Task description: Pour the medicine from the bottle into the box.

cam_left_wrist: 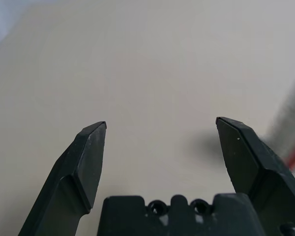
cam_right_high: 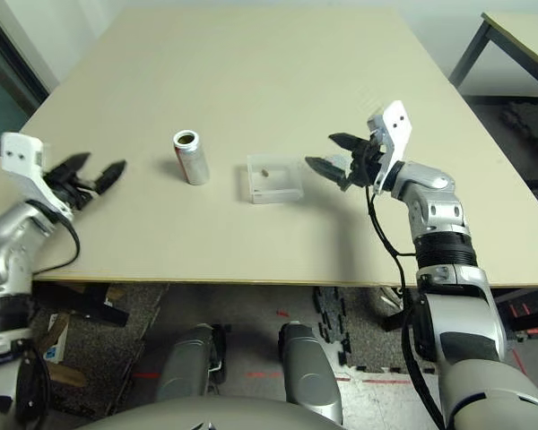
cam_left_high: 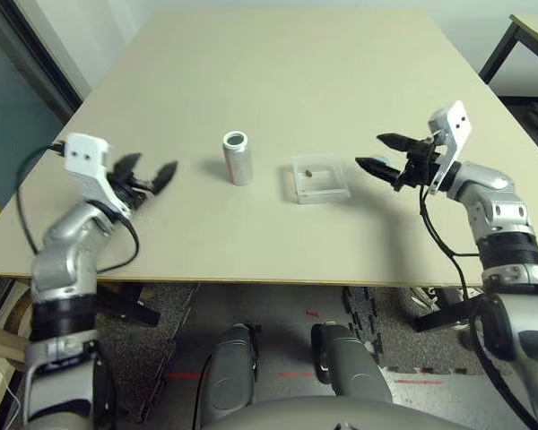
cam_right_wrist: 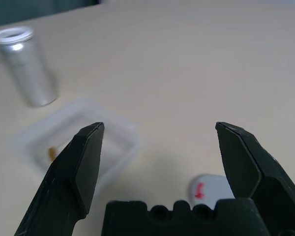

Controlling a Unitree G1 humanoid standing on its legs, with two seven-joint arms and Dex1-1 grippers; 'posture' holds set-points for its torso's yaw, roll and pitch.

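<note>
The pill [cam_left_high: 311,170] already lay inside the box [cam_left_high: 321,180], and the bottle [cam_left_high: 238,158] stood upright and uncapped just at the box's 9 o'clock, apart from it. So the pour looked done, and the main risks lay in clearing away. The right gripper [cam_left_high: 382,152] was raised just at the box's 3 o'clock with its black fingers pointing at it. A careless sweep toward 9 o'clock would probably have nudged the light plastic box, or tipped it and spilled the pill onto the table [cam_left_high: 278,72]. The cap [cam_right_wrist: 210,191], grey with a red mark, lay on the table close under that gripper in the right wrist view. A drop of the wrist could have pushed it or pinned it. On the other side, a swing of the left gripper [cam_left_high: 146,174] toward 3 o'clock would likely have toppled the bottle, which was tall for its base and might then have rolled into the box.

The right arm reached in from 4 o'clock, forearm raised and wrist bent toward the box, jaws spread wide and holding nothing. The left arm came in from 8 o'clock near the table's edge, well apart from the bottle, its jaws also wide open and empty, aimed toward 3 o'clock.
</note>
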